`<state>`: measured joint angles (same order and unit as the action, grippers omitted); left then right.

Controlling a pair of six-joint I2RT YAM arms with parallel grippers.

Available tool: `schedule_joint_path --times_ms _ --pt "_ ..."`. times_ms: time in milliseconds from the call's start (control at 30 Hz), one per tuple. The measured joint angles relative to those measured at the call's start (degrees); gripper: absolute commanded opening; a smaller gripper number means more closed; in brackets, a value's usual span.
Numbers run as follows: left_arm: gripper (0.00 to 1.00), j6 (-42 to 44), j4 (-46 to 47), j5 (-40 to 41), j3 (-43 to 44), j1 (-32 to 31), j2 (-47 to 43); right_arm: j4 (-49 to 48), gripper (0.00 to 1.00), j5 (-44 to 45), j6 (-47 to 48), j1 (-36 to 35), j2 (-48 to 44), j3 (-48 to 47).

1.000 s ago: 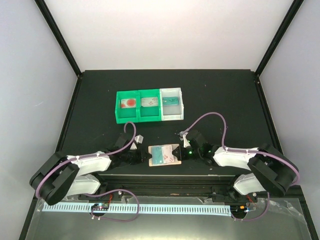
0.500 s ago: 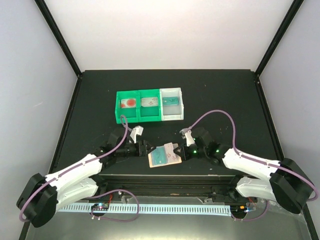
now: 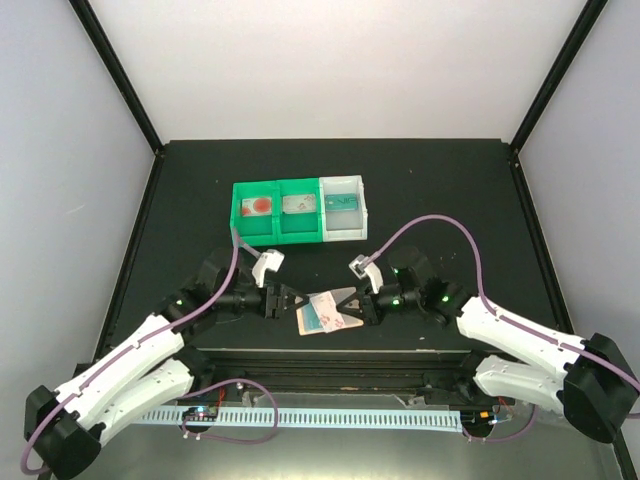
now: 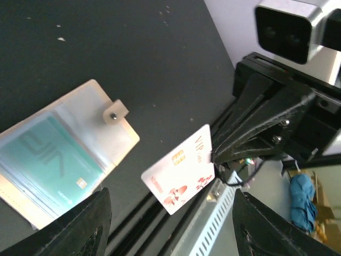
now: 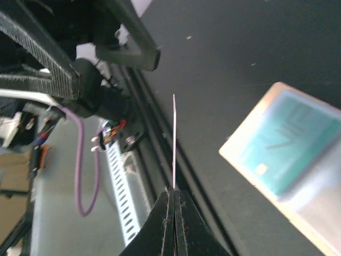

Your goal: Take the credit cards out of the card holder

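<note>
On your black table [image 3: 450,190], the card holder [image 3: 318,322] lies open and flat by the near edge, between the two grippers, with a teal card [image 4: 50,160] showing in its pocket. Your left gripper [image 3: 289,300] sits just left of the holder, jaws apart, holding nothing. Your right gripper [image 3: 352,302] is pinched tight on a white card [image 4: 181,168] with red print, held apart from the holder.
</note>
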<state>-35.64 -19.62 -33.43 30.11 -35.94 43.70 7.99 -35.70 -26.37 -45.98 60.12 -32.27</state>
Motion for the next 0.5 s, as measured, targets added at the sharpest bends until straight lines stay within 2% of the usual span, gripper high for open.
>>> schedule_joint_path --times_ms 300,400,500 --pt "0.6 4.7 -7.8 -10.7 2.8 0.0 -1.0 -2.9 0.01 -13.9 0.5 0.0 0.2 0.1" --pt "0.54 5.8 -8.0 -15.0 2.7 0.0 -0.4 -3.8 0.01 -17.0 0.4 0.0 0.2 0.1" --pt "0.43 6.4 -7.5 -18.2 2.5 0.0 -0.3 -5.3 0.01 -19.1 0.2 0.0 0.2 0.2"
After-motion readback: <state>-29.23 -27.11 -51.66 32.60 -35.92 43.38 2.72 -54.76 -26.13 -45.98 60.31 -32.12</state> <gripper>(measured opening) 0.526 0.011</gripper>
